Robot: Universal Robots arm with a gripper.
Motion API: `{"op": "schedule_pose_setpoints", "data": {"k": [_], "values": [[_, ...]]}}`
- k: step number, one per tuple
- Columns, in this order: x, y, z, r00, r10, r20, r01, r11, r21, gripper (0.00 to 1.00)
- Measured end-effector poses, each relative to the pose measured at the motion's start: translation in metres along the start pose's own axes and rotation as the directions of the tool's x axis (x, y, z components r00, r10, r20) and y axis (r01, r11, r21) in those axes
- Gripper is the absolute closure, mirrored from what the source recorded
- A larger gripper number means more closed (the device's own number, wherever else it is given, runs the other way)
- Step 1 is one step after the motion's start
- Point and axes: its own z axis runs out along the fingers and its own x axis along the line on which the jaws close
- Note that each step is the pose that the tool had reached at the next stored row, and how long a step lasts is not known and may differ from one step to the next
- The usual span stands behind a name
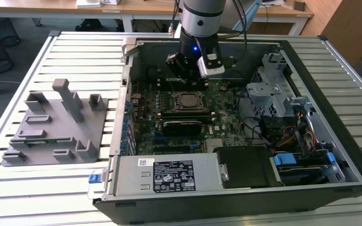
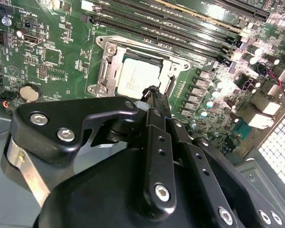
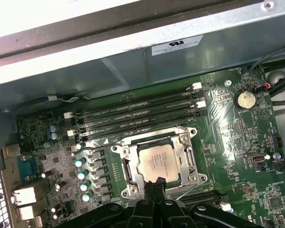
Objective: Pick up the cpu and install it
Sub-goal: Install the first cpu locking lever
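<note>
Cpu [image 3: 154, 162] sits flat inside socket frame [image 3: 192, 156] on motherboard [image 3: 237, 142], at your case's 12 o'clock half. Gripper [image 3: 155, 184] hangs just above cpu's edge, fingertips pinched together, holding nothing; you've likely seated it.

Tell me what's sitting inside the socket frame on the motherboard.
The cpu lies flat inside the socket frame, silver top up. The gripper covers its near edge in both wrist views, and whatever lies beneath the chip is hidden.
</note>
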Motion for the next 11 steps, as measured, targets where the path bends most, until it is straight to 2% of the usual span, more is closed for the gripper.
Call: {"op": "schedule_pose_setpoints", "data": {"k": [7,11], "values": [[0.0000,0.0000,0.0000,0.9995,-0.031,-0.0006,0.031,0.9995,0.0018,0.89],[0.0000,0.0000,0.0002,0.9965,-0.084,-0.0016,0.084,0.9965,0.0046,0.89]]}}
